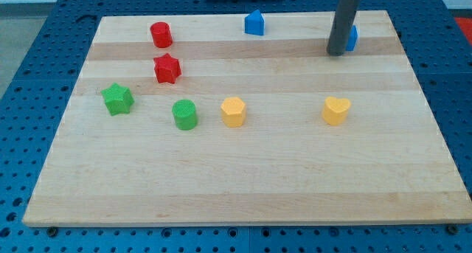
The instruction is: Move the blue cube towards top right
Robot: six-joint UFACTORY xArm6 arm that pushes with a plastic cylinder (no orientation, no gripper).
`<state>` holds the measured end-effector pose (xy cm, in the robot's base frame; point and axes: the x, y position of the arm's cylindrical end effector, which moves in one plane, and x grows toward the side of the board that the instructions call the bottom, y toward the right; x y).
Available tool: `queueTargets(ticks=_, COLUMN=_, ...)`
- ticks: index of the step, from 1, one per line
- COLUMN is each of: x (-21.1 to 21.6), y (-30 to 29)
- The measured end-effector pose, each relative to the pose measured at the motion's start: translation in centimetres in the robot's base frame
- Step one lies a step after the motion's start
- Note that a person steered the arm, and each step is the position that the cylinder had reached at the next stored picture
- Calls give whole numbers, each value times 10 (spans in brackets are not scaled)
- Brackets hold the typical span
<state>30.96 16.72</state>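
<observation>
camera view: we see a wooden board [243,179] on a blue perforated surface [29,76]. our arm carries no claw, so there is nothing spread, pressed together or pinching; it ends in a dark rod, and my tip [336,53] rests on the board near the view's top right.

the blue cube [352,37] sits just behind the rod on the view's right side and is mostly hidden by it (only a narrow blue edge shows, so we cannot confirm its shape). the tip stands at the cube's left side; we cannot tell whether they touch.

a second blue block [254,23], with a pointed top, stands near the view's top edge, well to the left of the tip.

at the view's left we find a red cylinder [161,35], below it a red star [167,68], and lower left a green star [118,99].

across the middle row stand a green cylinder [185,114], just beside it a yellow hexagonal block [233,111], and well apart to the right a yellow heart [336,111], which lies below the tip.
</observation>
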Motion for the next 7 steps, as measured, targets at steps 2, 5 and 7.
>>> queueTargets(ticks=2, x=-1, y=1)
queueTargets(ticks=5, x=-10, y=48)
queueTargets(ticks=7, x=-19, y=48)
